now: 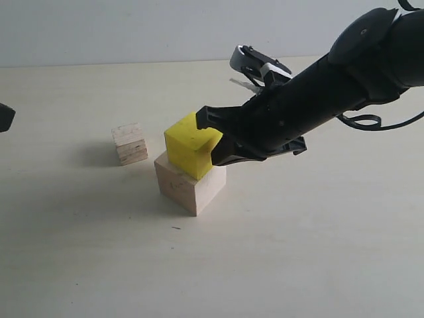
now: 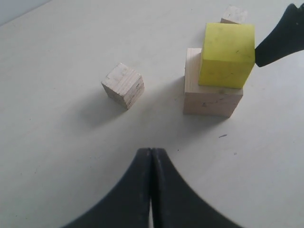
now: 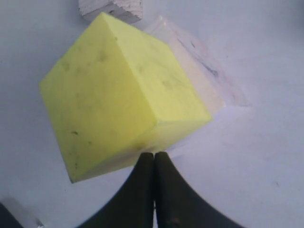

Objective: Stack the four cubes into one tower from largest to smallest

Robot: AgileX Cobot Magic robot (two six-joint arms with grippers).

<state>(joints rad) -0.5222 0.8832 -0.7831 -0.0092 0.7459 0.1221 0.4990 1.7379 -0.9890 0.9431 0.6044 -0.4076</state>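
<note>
Against the right side of the yellow cube [image 1: 191, 146], as the exterior view shows it, the right tool [image 3: 154, 156] is clenched with nothing between its fingers. The tips meet at the cube's lower edge, though I cannot tell whether they touch it. That cube sits on top of the large pale wood cube [image 1: 190, 187], twisted out of line with it and shifted off centre, so one side juts past the edge. Left of the pair, apart from it on the worktop [image 1: 298, 252], stands the layered plywood cube [image 1: 130, 144]. A small tan cube [image 2: 233, 14] shows only in the left wrist view, just beyond the stack. Farthest out, the left tool [image 2: 152, 153] hangs clenched and empty over the worktop — well clear of every cube.
</note>
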